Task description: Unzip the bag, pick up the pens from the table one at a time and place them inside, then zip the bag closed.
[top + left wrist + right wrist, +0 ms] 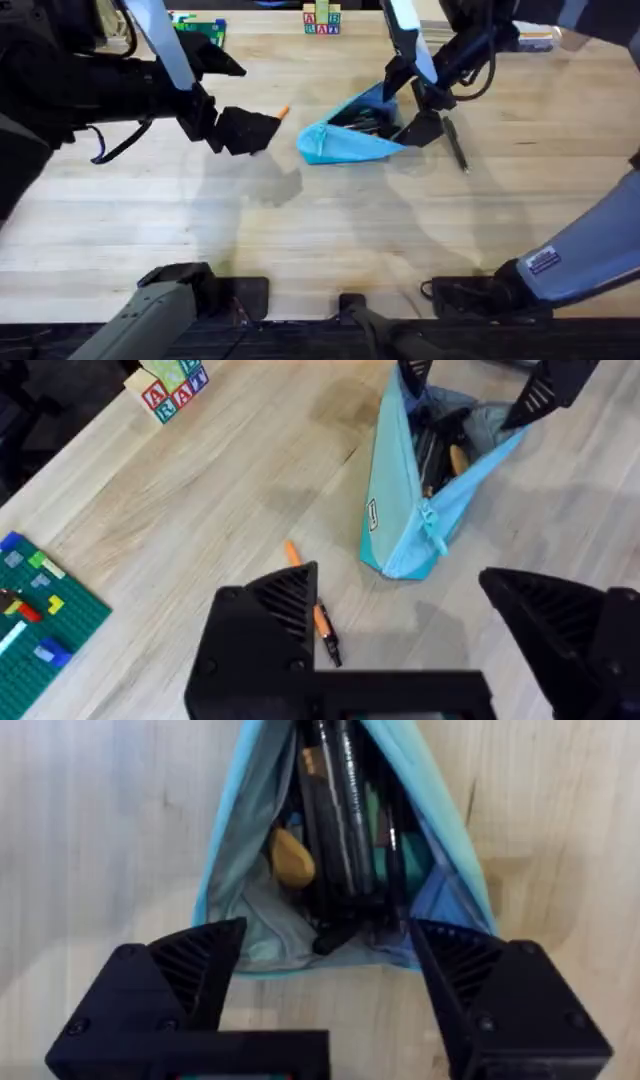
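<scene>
Now the bag (347, 135) lies unzipped near mid-table (320, 230), its mouth gaping toward the right gripper (420, 118). Right gripper: fingers spread apart, poised at the bag's open end, holding nothing; its wrist view looks straight into the bag (330, 850), with dark pens and a yellowish item inside. Black pen (456, 143) lies on the table just right of the bag, beside the right gripper. Left gripper (235, 128): fingers wide apart, high over the orange pen (312, 605), which lies on the table left of the bag, apart from it, one finger covering part of it. Teal pull (430, 525) hangs at the bag's closed end
</scene>
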`<action>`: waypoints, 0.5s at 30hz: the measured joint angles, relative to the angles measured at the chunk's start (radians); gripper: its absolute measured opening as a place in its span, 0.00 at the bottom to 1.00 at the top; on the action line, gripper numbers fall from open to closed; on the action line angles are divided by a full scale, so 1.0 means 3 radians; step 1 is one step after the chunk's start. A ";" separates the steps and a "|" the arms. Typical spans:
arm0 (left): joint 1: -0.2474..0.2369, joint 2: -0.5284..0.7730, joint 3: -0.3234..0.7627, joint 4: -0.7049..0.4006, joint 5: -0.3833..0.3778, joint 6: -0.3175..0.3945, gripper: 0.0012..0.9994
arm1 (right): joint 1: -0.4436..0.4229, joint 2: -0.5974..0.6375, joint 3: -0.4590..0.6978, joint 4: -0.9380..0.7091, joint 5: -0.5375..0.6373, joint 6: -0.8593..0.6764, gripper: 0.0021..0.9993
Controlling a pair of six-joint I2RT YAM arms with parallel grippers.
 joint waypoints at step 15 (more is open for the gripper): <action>0.0000 0.0000 0.0000 0.0000 -0.0001 0.0000 1.00 | -0.0001 -0.0442 0.0015 -0.0545 0.0093 0.0001 1.00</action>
